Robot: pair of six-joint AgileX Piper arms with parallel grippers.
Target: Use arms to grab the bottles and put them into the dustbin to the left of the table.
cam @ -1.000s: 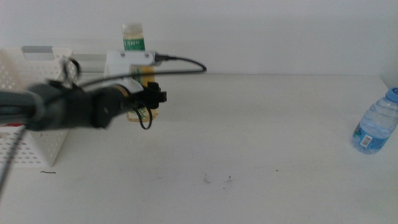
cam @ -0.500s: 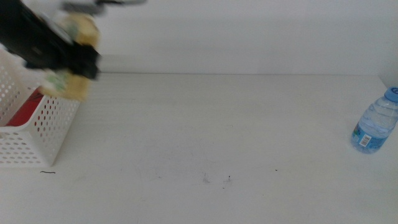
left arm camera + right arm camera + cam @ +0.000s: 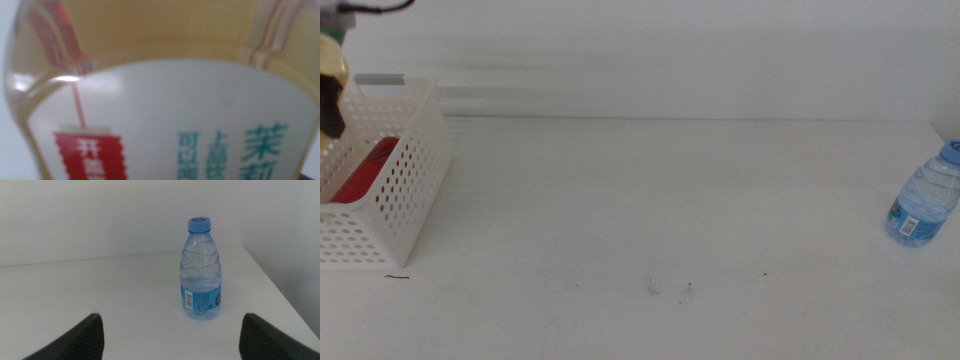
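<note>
The left pincer [image 3: 330, 85] sits at the far left edge of the middle view, above the dustbin [image 3: 415, 170], with only a dark sliver of it and a patch of yellow showing there. Its own wrist camera is filled by the yellow bottle [image 3: 165, 100], label and amber liquid pressed right up against the lens, so the bottle is evidently carried in that pincer, though the jaws themselves are hidden (their exact opening cannot be read). Below it, the red can [image 3: 365, 170] already lies inside the dustbin, seen through the perforated wall. The yellow bottle looks to be over or just beside the basket's left part; whether it is fully inside the rim cannot be told.

Moving right, the worktop [image 3: 650, 200] is bare apart from a few dark specks. At its far right stands the water bottle [image 3: 923, 195], upright, close to the right edge.

The right pincer [image 3: 170, 330] is out of the middle view; in its wrist view its two dark jaws are spread wide and hold nothing. The water bottle [image 3: 201, 270] stands straight ahead of them, centred between the jaws, its long axis vertical, some way off. The right arm is by far the nearer one, so a level approach forward would likely bring the jaws around the bottle's body.
</note>
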